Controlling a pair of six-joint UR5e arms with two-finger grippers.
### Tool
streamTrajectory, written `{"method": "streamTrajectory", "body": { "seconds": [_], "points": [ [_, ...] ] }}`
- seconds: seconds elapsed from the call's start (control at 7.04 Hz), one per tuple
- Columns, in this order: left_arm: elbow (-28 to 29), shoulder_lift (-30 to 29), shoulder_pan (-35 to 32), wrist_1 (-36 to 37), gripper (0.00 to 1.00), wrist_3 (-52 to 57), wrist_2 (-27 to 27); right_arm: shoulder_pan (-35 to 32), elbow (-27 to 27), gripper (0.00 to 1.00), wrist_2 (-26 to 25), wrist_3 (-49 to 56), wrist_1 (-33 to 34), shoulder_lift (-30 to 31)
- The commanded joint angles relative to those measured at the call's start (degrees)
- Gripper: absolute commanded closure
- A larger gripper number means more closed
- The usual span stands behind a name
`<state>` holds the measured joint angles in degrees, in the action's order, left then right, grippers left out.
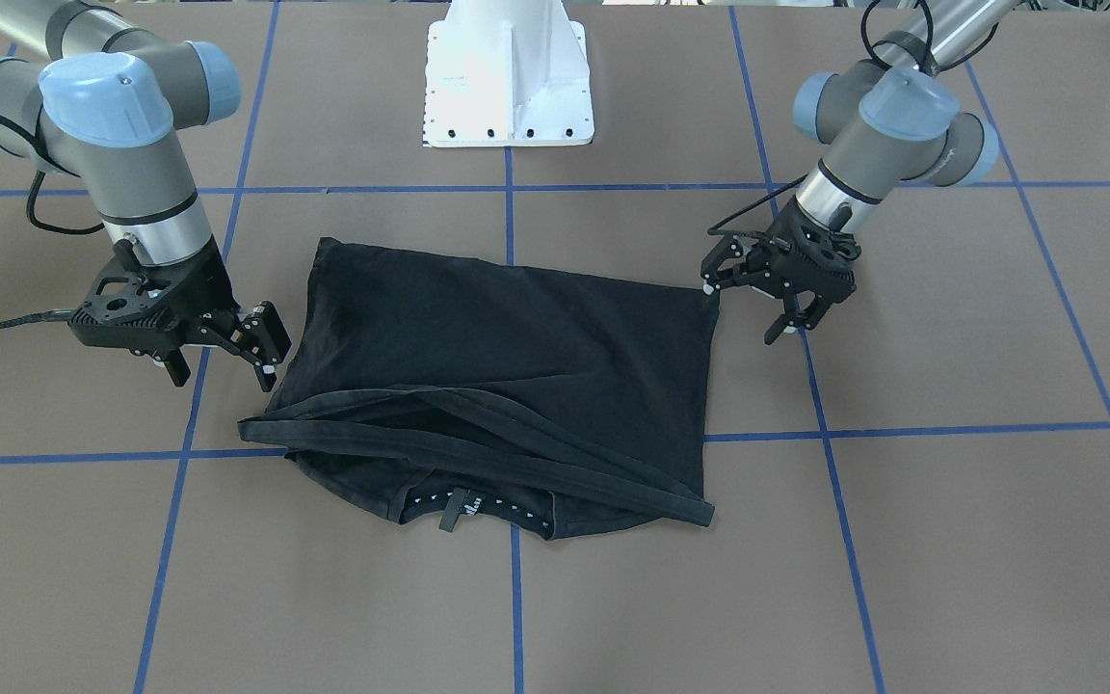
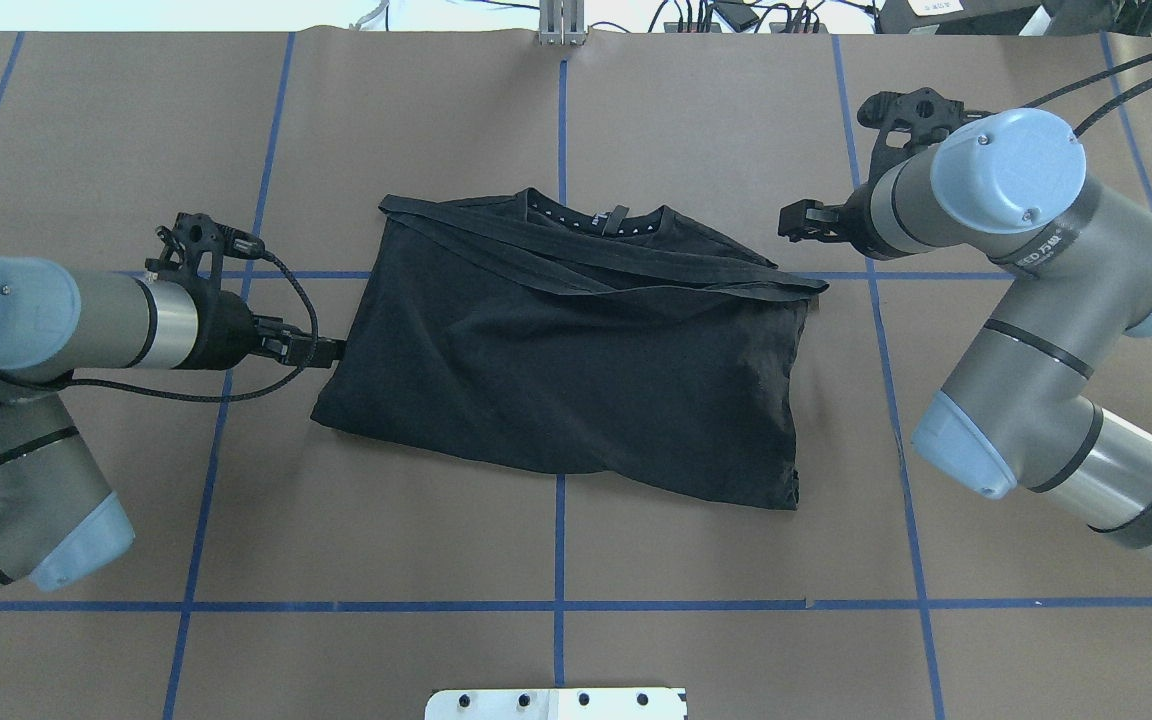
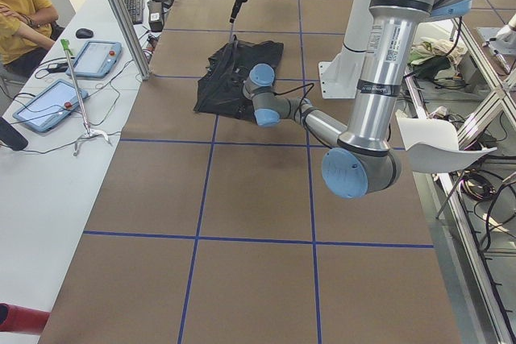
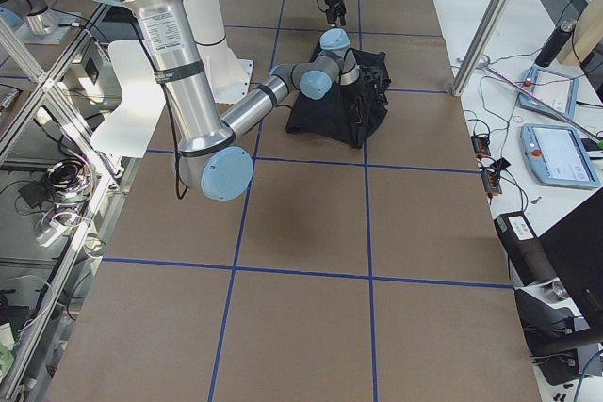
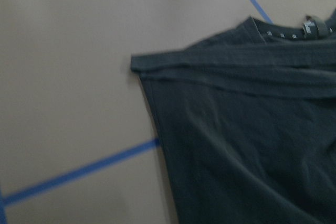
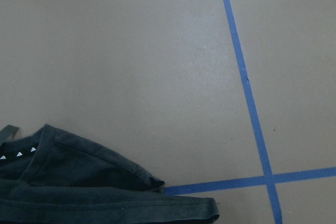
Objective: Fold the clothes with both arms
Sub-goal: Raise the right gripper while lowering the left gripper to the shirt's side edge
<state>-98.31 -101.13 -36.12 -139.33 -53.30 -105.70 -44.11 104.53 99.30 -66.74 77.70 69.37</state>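
Half done, I judge: shirt (image 1: 516, 337) lies roughly folded; left gripper (image 1: 743, 310) and right gripper (image 1: 224, 371) spread, empty; tidier folds remain.

You see the black shirt (image 5: 247, 145) filling the right side, lying on the brown table (image 5: 68, 51). A folded band (image 5: 220, 64) of cloth crosses its top. Above that, the collar (image 5: 278, 34) shows small white marks and a tag (image 5: 314, 27). One blue tape line (image 5: 79, 171) runs up to the shirt's left edge, slightly blurred.
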Motion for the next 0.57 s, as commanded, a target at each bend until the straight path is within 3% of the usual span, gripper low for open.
{"method": "streamTrajectory", "body": {
  "seconds": [0.0, 0.43],
  "points": [
    [0.3, 1.2, 6.0, -2.0, 0.0, -5.9, 4.6, 0.0, 0.1, 0.0, 0.0, 0.0, -0.1, 0.1],
    [0.7, 1.2, 7.1, -1.9, 0.24, -8.3, 4.8, 0.0, 0.1, 0.0, -0.1, -0.1, -0.1, 0.1]
  ]
}}
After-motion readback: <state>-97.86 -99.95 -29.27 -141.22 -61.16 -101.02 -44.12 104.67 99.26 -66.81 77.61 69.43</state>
